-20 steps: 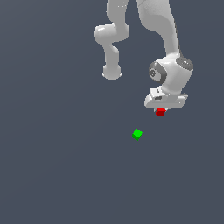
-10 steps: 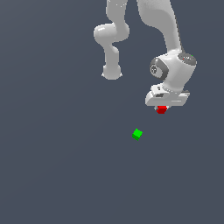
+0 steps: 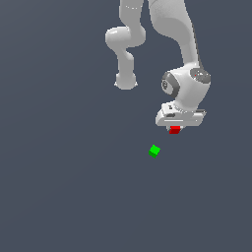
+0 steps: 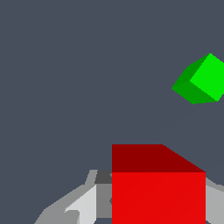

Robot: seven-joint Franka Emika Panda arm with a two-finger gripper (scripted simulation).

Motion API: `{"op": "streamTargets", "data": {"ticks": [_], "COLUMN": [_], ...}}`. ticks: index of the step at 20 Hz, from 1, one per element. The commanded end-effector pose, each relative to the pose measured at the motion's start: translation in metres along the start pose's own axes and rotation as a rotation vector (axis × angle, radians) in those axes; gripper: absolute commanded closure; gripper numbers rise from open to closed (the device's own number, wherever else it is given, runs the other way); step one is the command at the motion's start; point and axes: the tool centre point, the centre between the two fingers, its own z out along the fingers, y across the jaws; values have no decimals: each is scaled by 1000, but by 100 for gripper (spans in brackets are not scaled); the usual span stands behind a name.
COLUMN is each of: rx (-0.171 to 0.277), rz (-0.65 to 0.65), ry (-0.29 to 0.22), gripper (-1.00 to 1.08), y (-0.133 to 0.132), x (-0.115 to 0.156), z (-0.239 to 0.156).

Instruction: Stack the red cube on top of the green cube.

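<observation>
**Red cube carried in the gripper**

Since the earlier frames, the wrist has moved slightly toward the green cube, the red cube with it. Gripper is clenched on the red cube, holding it above the floor. Green cube rests on the floor, near, toward the exterior view's left and lower.

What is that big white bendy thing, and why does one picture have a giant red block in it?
The white thing is a robot arm in a computer simulation. One picture is taken from a camera off to the side. The other comes from a camera on the arm's wrist, so things near it look huge. At the arm's end is the gripper, shut on the red cube. That is the giant red block. The green cube sits alone on the grey floor, apart from the red one.
</observation>
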Motion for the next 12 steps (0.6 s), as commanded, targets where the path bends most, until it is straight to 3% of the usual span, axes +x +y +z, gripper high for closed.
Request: {"op": "streamTargets", "data": {"ticks": [1,12], "rx": [-1,-1], "rz": [1,1], "ry": [0,0], "gripper": [108,108], "y": [18,87], "x": [15,76], "z": [7,34]}}
